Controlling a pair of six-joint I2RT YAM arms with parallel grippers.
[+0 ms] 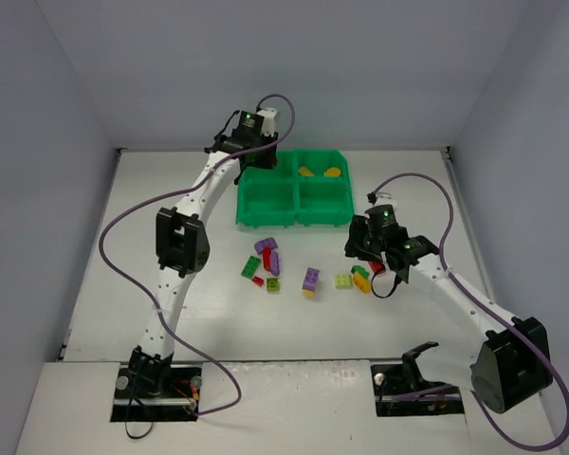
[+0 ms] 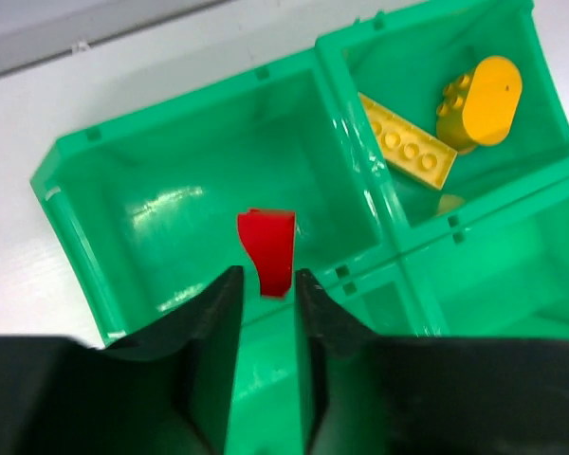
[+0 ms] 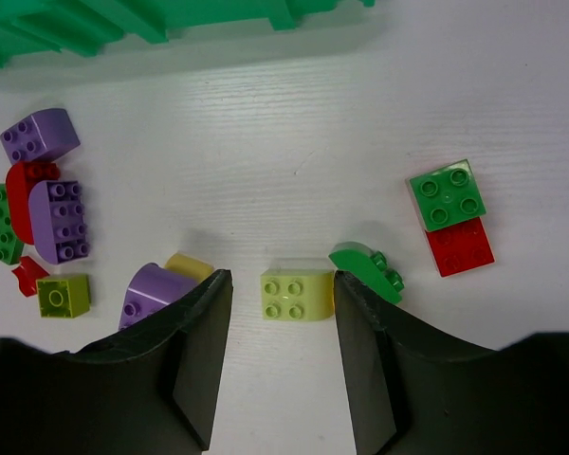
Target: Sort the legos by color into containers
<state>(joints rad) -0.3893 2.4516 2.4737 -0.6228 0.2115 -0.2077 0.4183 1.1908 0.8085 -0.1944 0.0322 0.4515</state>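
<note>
On the table, well below the spread fingers of the right gripper (image 3: 283,281): lime brick (image 3: 297,296). At left gripper (image 2: 267,277) tips, above tray (image 2: 185,95) compartment: red brick (image 2: 266,242); pinched or loose, unclear.

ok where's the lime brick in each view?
Top external: lime brick right of centre, on the table below the green tray.
Left wrist: not in view.
Right wrist: bottom centre, on the table beyond the open right gripper's fingertips.
Shared landmark: the green tray, along the top edge in right wrist, filling left wrist.
</note>
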